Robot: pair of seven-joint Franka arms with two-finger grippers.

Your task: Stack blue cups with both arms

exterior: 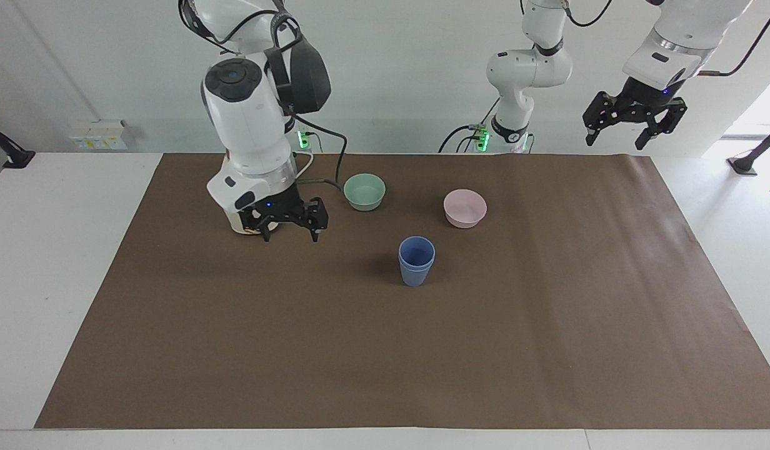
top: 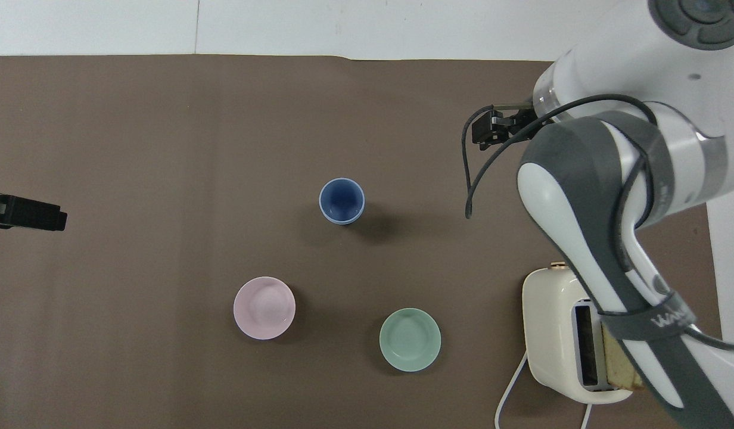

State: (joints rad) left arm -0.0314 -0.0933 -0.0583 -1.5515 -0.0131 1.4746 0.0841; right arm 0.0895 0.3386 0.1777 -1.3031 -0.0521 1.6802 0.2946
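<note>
Two matte blue cups (exterior: pixel 416 260) stood nested upright mid-counter on the smooth brown paper sheet (exterior: pixel 547 350), farther from the robots than the glossy green bowl (exterior: pixel 364 191) and pink bowl (exterior: pixel 464 207). The right end effector (exterior: pixel 289 225) hung spread and empty by the cream toaster (top: pixel 560 333); the left end effector (exterior: pixel 632 124) waited spread and empty above the sheet's edge.

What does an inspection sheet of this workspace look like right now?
Surface: brown mat on a white table.
Job's things: blue cups nested, upright mid-mat, untouched.
Clutter: green bowl, pink bowl, cream toaster holding toast.
Grippers: right tool open, empty, over the mat in front of the toaster; left tool open, empty, raised over the left arm's end, waiting.
Cables: black cable loops from the right wrist; white toaster cord on the mat.
Surroundings: white wall, socket box.
</note>
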